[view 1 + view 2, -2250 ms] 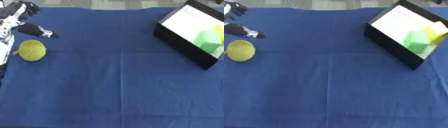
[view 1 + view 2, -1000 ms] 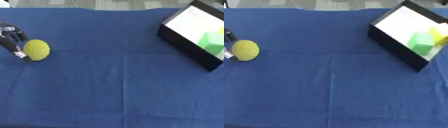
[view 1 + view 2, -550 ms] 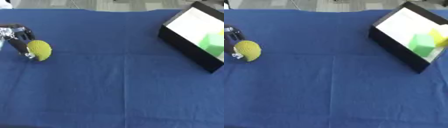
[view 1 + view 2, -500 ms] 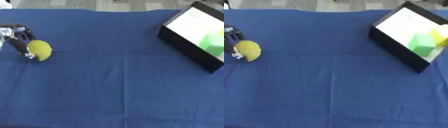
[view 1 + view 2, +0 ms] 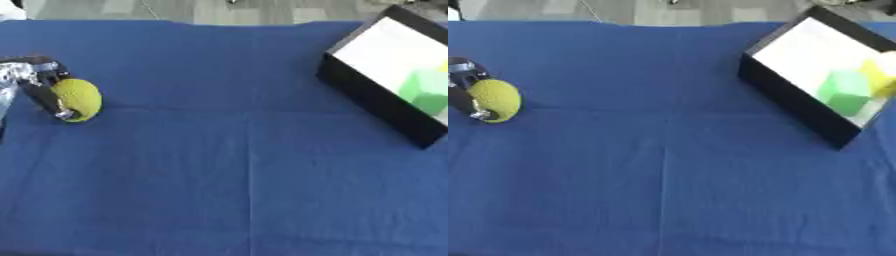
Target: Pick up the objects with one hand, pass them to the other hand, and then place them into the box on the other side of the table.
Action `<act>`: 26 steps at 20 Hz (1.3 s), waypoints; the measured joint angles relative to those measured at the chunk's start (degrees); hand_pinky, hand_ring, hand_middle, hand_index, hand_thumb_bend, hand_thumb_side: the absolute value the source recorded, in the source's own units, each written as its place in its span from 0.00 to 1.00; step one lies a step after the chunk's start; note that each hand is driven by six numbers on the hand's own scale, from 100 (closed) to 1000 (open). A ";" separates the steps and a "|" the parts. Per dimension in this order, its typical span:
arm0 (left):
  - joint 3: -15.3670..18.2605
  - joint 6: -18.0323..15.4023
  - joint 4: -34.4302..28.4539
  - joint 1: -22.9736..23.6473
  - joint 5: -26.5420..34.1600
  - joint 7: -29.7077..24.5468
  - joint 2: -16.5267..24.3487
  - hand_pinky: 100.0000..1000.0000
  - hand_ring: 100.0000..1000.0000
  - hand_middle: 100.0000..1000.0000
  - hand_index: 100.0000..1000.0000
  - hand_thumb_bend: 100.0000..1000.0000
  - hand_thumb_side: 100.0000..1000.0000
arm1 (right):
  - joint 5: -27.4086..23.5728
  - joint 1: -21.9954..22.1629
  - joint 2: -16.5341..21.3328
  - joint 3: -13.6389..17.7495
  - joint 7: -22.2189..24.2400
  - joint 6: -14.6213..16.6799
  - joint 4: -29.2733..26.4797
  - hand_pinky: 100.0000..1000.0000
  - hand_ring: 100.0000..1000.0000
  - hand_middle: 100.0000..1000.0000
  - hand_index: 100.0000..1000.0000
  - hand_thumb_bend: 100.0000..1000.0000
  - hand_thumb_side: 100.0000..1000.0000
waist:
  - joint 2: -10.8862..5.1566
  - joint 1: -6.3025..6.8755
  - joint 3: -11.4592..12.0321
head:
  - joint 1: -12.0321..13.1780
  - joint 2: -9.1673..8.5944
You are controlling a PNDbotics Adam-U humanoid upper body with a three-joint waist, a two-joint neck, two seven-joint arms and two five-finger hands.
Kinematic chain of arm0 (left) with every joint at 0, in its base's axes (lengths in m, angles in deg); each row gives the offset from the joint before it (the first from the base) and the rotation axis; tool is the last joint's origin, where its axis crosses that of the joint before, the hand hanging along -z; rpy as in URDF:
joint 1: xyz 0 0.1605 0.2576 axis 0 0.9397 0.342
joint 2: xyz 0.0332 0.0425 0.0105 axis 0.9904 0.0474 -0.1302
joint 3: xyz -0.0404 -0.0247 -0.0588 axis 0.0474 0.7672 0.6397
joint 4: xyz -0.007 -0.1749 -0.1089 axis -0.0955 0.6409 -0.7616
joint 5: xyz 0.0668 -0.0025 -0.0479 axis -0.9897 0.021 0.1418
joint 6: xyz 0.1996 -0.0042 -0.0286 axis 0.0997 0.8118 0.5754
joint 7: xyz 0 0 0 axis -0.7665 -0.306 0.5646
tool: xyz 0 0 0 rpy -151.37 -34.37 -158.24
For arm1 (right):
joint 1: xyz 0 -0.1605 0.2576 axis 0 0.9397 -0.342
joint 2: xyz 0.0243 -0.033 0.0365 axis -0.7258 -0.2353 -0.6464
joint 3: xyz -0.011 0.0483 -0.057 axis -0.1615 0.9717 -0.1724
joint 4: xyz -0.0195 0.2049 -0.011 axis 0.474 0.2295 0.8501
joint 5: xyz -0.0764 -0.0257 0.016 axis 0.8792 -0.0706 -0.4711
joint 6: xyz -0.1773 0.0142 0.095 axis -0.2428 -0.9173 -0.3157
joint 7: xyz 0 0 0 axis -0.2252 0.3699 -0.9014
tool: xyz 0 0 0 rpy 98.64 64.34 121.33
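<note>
Box (image 5: 794,107) with green block (image 5: 846,92) inside

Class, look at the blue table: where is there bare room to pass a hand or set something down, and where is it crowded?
The blue cloth lies bare across the whole middle and near edge, between the yellow ball at the left and the black box at the right. It is crowded only at the left edge, where the left hand curls round the ball, and inside the box, beside the green block.

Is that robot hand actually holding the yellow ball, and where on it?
Yes: the left hand has fingers curled round the yellow ball's left side.
</note>
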 measured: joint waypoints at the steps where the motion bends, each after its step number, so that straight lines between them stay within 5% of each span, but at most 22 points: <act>1: -0.01 0.03 -0.03 -0.05 0.25 -0.32 0.01 0.73 0.73 0.64 0.61 0.30 0.00 | 0.01 0.02 0.00 0.00 0.00 0.00 0.00 0.88 1.00 0.91 0.93 0.00 0.39 | 0.00 0.00 0.05 | -0.01 0.00; 13: -1.19 0.18 -5.51 -0.41 1.94 1.90 1.21 0.61 0.61 0.49 0.47 0.20 0.00 | -0.03 0.63 0.01 0.00 -0.26 -0.07 0.43 0.88 1.00 0.91 0.93 0.00 0.38 | 0.00 0.00 0.61 | -0.19 0.00; 26: -4.31 0.90 -15.54 1.13 12.19 8.94 1.48 0.54 0.54 0.41 0.43 0.19 0.00 | -2.29 -0.98 0.02 0.65 -1.08 -1.70 -1.79 0.88 1.00 0.90 0.91 0.00 0.32 | 0.00 0.00 0.69 | -0.42 0.00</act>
